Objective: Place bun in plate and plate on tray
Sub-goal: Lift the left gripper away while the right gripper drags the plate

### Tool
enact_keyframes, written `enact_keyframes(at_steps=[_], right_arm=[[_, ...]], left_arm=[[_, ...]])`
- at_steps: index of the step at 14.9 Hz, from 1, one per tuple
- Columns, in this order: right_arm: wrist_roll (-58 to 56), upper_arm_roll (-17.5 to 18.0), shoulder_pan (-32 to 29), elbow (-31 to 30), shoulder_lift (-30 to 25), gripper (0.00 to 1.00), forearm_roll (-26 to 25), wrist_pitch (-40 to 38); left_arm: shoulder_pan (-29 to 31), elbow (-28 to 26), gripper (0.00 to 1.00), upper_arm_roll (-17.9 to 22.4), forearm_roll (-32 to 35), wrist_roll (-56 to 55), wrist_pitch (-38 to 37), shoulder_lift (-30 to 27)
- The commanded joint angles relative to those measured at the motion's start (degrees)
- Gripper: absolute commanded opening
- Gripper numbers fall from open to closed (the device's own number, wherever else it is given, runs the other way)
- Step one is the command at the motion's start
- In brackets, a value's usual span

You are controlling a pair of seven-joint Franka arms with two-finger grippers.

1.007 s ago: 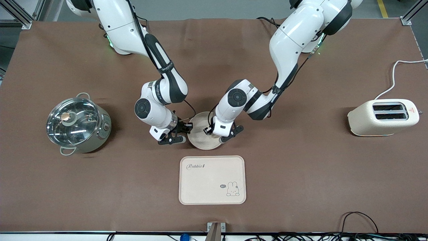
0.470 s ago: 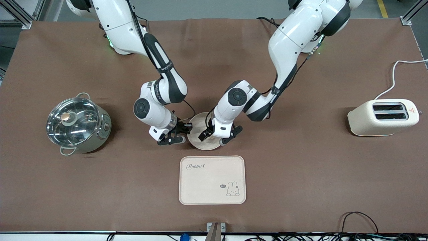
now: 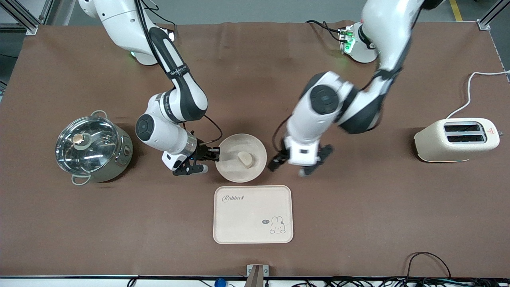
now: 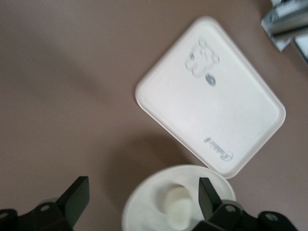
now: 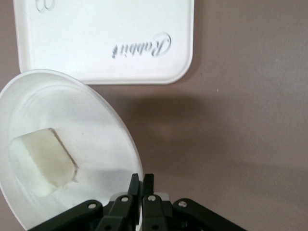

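Observation:
The bun (image 3: 246, 159) lies in the round plate (image 3: 231, 169), which is held up over the table just farther from the camera than the Rabbit tray (image 3: 252, 214). My right gripper (image 3: 215, 158) is shut on the plate's rim at the side toward the right arm's end. The right wrist view shows its fingers (image 5: 138, 182) pinching the rim (image 5: 126, 139), with the bun (image 5: 43, 161) inside and the tray (image 5: 106, 38) close by. My left gripper (image 3: 291, 169) is open and empty, up over bare table beside the plate toward the left arm's end. Its wrist view shows the plate (image 4: 144, 211), bun (image 4: 177, 211) and tray (image 4: 216, 101).
A steel pot with a glass lid (image 3: 92, 148) stands toward the right arm's end. A cream toaster (image 3: 457, 139) with a white cord stands toward the left arm's end. Brown table mat lies all around the tray.
My left gripper let go of the bun in the plate, rose and swung away toward the left arm's end. My right arm rose a little, lifting the plate by its rim.

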Motion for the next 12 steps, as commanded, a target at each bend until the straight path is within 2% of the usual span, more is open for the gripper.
enact_keyframes(at_steps=[1, 5, 8, 11, 12], right_arm=[[1.90, 0.56, -0.79, 6.66, 4.66, 0.00, 1.26, -0.31], [5.33, 0.65, -3.15, 18.17, 13.98, 0.00, 1.34, -0.22], [8.40, 0.91, -4.56, 27.57, 20.49, 0.00, 1.35, -0.57], [11.74, 1.70, -6.40, 42.40, 30.75, 0.00, 1.35, -0.83], [12.45, 2.92, -7.98, 46.54, 33.75, 0.00, 1.35, -1.18]], left_arm=[[6.40, -2.61, 1.00, 0.17, 0.54, 10.38, -6.46, -8.15], [15.89, -0.77, 1.00, 0.08, 0.54, 31.12, -18.40, -16.86], [20.39, -0.85, 1.00, -0.01, 0.45, 42.73, -26.06, -22.14], [24.17, -1.20, 1.00, -0.01, 0.36, 51.09, -31.60, -26.09], [23.83, -1.47, 1.00, 1.56, 0.01, 54.51, -33.27, -27.59]])
